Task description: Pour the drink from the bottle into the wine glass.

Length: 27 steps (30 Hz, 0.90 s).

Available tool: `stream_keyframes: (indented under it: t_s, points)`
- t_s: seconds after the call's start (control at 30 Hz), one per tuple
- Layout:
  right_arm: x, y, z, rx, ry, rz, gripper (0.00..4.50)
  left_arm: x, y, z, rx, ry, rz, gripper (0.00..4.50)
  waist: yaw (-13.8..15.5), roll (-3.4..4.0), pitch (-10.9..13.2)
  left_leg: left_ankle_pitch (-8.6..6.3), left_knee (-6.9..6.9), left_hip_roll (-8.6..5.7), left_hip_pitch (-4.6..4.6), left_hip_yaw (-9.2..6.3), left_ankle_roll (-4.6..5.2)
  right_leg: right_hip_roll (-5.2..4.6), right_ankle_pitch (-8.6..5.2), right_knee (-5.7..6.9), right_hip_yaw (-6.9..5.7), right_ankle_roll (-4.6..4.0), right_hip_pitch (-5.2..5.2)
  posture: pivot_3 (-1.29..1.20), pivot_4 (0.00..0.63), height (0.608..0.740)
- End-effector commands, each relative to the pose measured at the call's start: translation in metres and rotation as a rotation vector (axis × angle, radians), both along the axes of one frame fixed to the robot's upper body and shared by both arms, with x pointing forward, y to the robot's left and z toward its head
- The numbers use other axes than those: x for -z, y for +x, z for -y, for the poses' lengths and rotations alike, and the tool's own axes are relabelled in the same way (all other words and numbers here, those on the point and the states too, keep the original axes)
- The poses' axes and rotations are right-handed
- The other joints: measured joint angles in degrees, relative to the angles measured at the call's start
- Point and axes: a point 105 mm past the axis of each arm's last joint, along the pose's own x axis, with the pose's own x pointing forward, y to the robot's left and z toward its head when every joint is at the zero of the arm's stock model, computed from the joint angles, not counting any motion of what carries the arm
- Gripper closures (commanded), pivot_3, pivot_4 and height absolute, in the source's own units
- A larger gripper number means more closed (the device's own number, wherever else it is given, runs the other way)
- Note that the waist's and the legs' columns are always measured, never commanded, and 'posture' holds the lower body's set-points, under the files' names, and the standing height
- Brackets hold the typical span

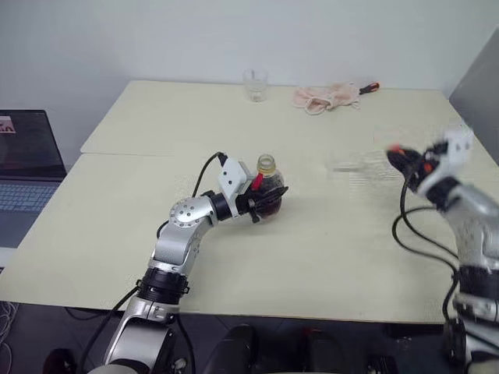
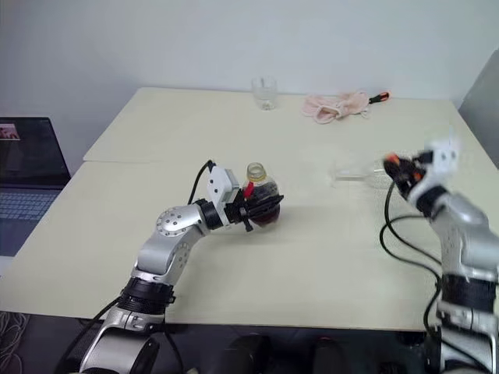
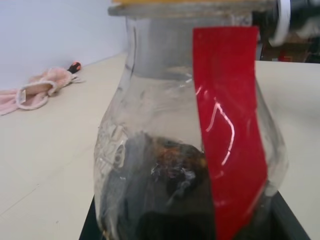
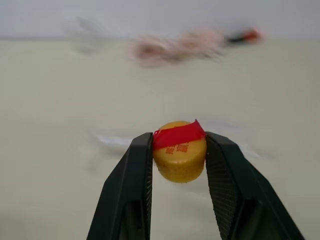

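Bottle (image 1: 267, 191): a small, stubby, clear plastic vessel with a rounded body is seen upright near the middle of the table, uncapped; a red strip runs down from its neck.
Drink (image 3: 170, 200): a dark, almost black liquid is seen low in the bottle's body.
Left gripper (image 1: 263, 201): its 2 black fingers are clamped around the bottle's lower body.
Cap (image 4: 180, 157): a short, round, yellow plastic piece with a band of red tape across its top and small red print on its side.
Right gripper (image 4: 180, 165): its 2 black fingers are pressed against opposite sides of the cap, which is held at the right side of the table, well apart from the bottle.
Wine glass (image 2: 360, 176): a faint, blurred clear shape is seen between the bottle and the right gripper; whether it stands or lies cannot be told.
Tumbler (image 1: 255, 84): a short, clear, stemless glass is seen at the far edge of the table.
Cloth (image 1: 326, 97): a crumpled, soft pink fabric lies to the right of the tumbler.
Table (image 1: 156, 234): a pale cream, smooth, matte top, with 1 seam running across it.
Laptop (image 1: 23, 167): an open laptop is seen beside the table's left edge.
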Motion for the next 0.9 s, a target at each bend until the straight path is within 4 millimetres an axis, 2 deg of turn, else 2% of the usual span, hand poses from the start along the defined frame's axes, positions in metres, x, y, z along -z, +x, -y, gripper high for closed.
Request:
stream_keyframes:
  t_s: [0.03, 0.13, 0.23, 0.27, 0.4, 0.47, 0.5, 0.53, 0.57, 0.67, 0.7, 0.73, 0.77, 0.8, 0.87, 0.9]
  points:
    - [0.003, -0.005, 0.02, 0.222, -0.018, 0.036, 3.3, -0.02, -0.003, 0.015, 0.075, -0.026, 0.073, 3.07, -0.9, 0.01, 0.0, 0.0, -0.01, 0.0, 0.08, 0.11, 0.0, 0.01, 0.0, 0.12, 0.17, 0.0, 0.0, 0.0, 0.15, 0.74]
    - [0.034, -0.003, 0.032, 0.338, 0.031, -0.048, 3.3, -0.022, -0.002, 0.019, 0.098, -0.022, 0.077, 3.07, -1.4, 0.03, 0.0, 0.0, -0.06, 0.02, 0.21, 0.18, 0.01, 0.07, -0.01, 0.2, 0.3, 0.0, 0.0, 0.0, 0.15, 0.74]
    - [0.038, -0.001, 0.036, 0.353, 0.022, -0.058, 3.3, -0.024, 0.0, 0.019, 0.103, -0.021, 0.079, 3.07, -1.3, 0.05, 0.0, 0.0, -0.17, 0.02, 0.27, 0.24, 0.01, 0.1, -0.02, 0.14, 0.4, 0.01, 0.0, 0.0, 0.15, 0.74]
    - [0.037, -0.001, 0.038, 0.358, 0.014, -0.056, 2.58, -0.024, 0.0, 0.019, 0.104, -0.019, 0.08, 3.07, -1.3, 0.06, 0.0, 0.0, -0.19, 0.02, 0.27, 0.25, 0.01, 0.1, -0.02, 0.11, 0.41, 0.01, -0.01, 0.0, 0.15, 0.74]
    - [0.028, -0.001, 0.044, 0.362, 0.007, -0.045, 1.29, -0.023, 0.001, 0.017, 0.103, -0.017, 0.08, 3.07, -1.3, 0.06, 0.0, 0.0, -0.18, 0.01, 0.27, 0.27, 0.02, 0.11, -0.02, 0.1, 0.47, 0.01, 0.0, 0.0, 0.15, 0.74]
    - [0.013, -0.002, 0.041, 0.316, -0.013, -0.025, 0.65, -0.022, 0.002, 0.015, 0.09, -0.017, 0.078, 3.07, -1.2, 0.06, 0.0, 0.0, -0.18, 0.01, 0.27, 0.28, 0.02, 0.11, -0.02, 0.1, 0.48, 0.01, 0.0, 0.0, 0.15, 0.74]
    - [-0.002, -0.001, 0.033, 0.258, -0.045, -0.003, 0.26, -0.022, 0.003, 0.012, 0.072, -0.023, 0.073, 3.07, -1.2, 0.07, 0.0, -0.01, -0.18, 0.01, 0.27, 0.29, 0.03, 0.11, -0.02, 0.09, 0.49, 0.01, 0.0, 0.0, 0.15, 0.74]
    - [-0.022, 0.0, 0.015, 0.144, -0.079, 0.024, 0.0, -0.023, 0.006, 0.006, 0.045, -0.032, 0.066, 3.07, -1.2, 0.1, 0.0, -0.01, -0.17, 0.01, 0.27, 0.29, 0.03, 0.11, -0.02, 0.09, 0.5, 0.01, -0.01, 0.0, 0.15, 0.74]
    - [-0.037, -0.002, -0.012, -0.018, -0.134, 0.033, 0.0, -0.023, 0.011, 0.0, 0.008, -0.049, 0.053, 3.07, -1.3, 0.19, 0.0, -0.01, -0.18, 0.01, 0.26, 0.3, 0.03, 0.11, -0.02, 0.09, 0.52, 0.01, -0.02, 0.0, 0.15, 0.74]
    - [-0.048, -0.016, -0.059, -0.3, -0.207, -0.008, 0.0, -0.025, 0.019, -0.013, -0.062, -0.082, 0.03, 3.07, -1.5, 0.21, 0.0, -0.05, -0.19, 0.06, 0.29, 0.25, 0.1, 0.22, -0.03, 0.09, 0.61, 0.02, -0.06, 0.0, 0.15, 0.74]
    - [-0.061, -0.021, -0.081, -0.406, -0.23, 0.013, 0.0, -0.026, 0.024, -0.024, -0.117, -0.102, 0.025, 3.07, -1.5, 0.19, 0.0, -0.07, -0.18, 0.08, 0.33, 0.11, 0.13, 0.32, -0.03, 0.06, 0.63, 0.02, -0.02, 0.0, 0.15, 0.74]
    - [-0.078, -0.029, -0.119, -0.582, -0.266, 0.061, 0.0, -0.028, 0.033, -0.043, -0.208, -0.125, 0.019, 3.07, -1.7, 0.19, 0.0, -0.08, -0.2, 0.1, 0.36, 0.04, 0.14, 0.36, -0.03, 0.02, 0.6, 0.02, 0.02, 0.0, 0.15, 0.74]
    - [-0.088, -0.038, -0.143, -0.701, -0.295, 0.092, 0.0, -0.029, 0.039, -0.056, -0.271, -0.14, 0.016, 3.07, -1.9, 0.19, 0.0, -0.11, -0.2, 0.13, 0.38, 0.0, 0.18, 0.43, -0.02, -0.01, 0.67, 0.0, 0.0, 0.0, 0.15, 0.74]
    - [-0.092, -0.05, -0.169, -0.842, -0.302, 0.105, 0.0, -0.028, 0.043, -0.069, -0.329, -0.137, 0.02, 3.07, -2.3, 0.19, 0.0, -0.12, -0.22, 0.13, 0.39, 0.0, 0.19, 0.47, 0.0, 0.0, 0.79, -0.03, -0.05, 0.0, 0.15, 0.74]
    - [-0.079, -0.068, -0.205, -1.047, -0.318, 0.049, 0.0, -0.024, 0.055, -0.095, -0.45, -0.123, 0.017, 3.07, -2.2, 0.12, 0.0, -0.14, -0.29, 0.14, 0.44, -0.11, 0.22, 0.5, 0.0, -0.03, 0.79, -0.03, -0.04, 0.0, 0.15, 0.74]
    - [-0.073, -0.069, -0.222, -1.1, -0.314, 0.044, 0.0, -0.022, 0.062, -0.113, -0.537, -0.113, 0.021, 3.07, -2.0, -0.09, -0.1, -0.11, -0.39, 0.15, 0.45, -0.18, 0.17, 0.51, 0.0, -0.16, 0.73, -0.03, -0.02, 0.0, 0.15, 0.74]
